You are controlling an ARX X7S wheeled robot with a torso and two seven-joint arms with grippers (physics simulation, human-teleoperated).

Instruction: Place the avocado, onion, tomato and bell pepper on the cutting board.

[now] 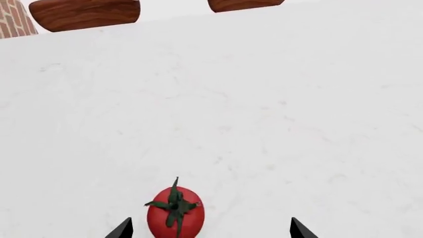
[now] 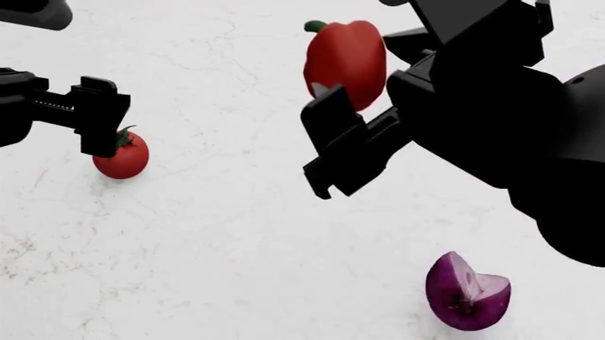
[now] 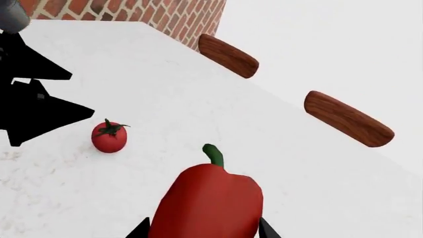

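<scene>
The red bell pepper [image 3: 208, 203] sits between the fingertips of my right gripper [image 3: 203, 229], which is shut on its sides; its green stem points away from the gripper. In the head view the pepper [image 2: 345, 57] is tilted in that gripper [image 2: 364, 88]. The small red tomato [image 1: 175, 213] lies on the white counter between the tips of my open left gripper [image 1: 211, 230], closer to one tip and not touching either. It shows in the head view [image 2: 121, 157] just under the left gripper [image 2: 102, 131]. The purple onion piece [image 2: 466, 292] lies at the front right. The avocado and cutting board are out of view.
The white marble counter [image 2: 236, 234] fills the head view. Two brown wooden curved pieces [image 3: 228, 55] [image 3: 347, 119] stand beyond the counter's far edge. A brick wall [image 3: 132, 12] is at the far corner.
</scene>
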